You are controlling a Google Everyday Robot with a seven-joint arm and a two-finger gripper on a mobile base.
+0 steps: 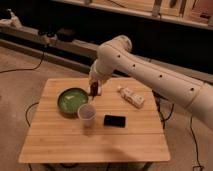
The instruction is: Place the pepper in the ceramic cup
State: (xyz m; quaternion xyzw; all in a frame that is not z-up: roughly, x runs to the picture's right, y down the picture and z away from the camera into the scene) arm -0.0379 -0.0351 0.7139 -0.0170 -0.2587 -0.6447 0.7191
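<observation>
The white ceramic cup (pixel 86 113) stands on the wooden table (pixel 95 140), just right of the green bowl (pixel 71 101). My gripper (pixel 94 90) hangs above the table, a little up and right of the cup, beside the bowl's far right rim. It is shut on the small dark-red pepper (pixel 94 89), which hangs down from the fingertips above the table. The white arm reaches in from the right.
A flat black phone (pixel 115 120) lies right of the cup. A pale packaged item (pixel 132 97) lies at the back right of the table. A small pale object (pixel 97 90) sits behind the gripper. Cables run on the floor around the table.
</observation>
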